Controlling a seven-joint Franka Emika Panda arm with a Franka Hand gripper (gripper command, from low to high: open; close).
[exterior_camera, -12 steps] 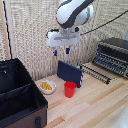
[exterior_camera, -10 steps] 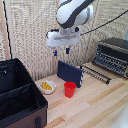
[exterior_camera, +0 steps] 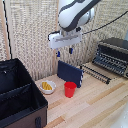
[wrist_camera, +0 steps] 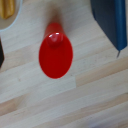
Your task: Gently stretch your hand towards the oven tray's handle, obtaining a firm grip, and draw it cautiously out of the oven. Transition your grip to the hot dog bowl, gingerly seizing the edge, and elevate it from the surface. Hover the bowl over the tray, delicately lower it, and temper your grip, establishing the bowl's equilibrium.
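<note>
Nearest in the exterior view sits the big black case [exterior_camera: 20,97], then the hot dog bowl [exterior_camera: 47,87] on the wooden table [exterior_camera: 95,107] beside the red cup [exterior_camera: 70,89], with the blue box [exterior_camera: 69,73] just behind. The gripper [exterior_camera: 64,52] hangs high above them with fingers [exterior_camera: 58,54] parted and holding nothing. I judge this the first step, the reach: the oven door [exterior_camera: 96,73] lies folded down before the oven [exterior_camera: 114,56] at the exterior view's right, so the next move calls for travelling there and descending onto the tray's handle [exterior_camera: 93,75].
</note>
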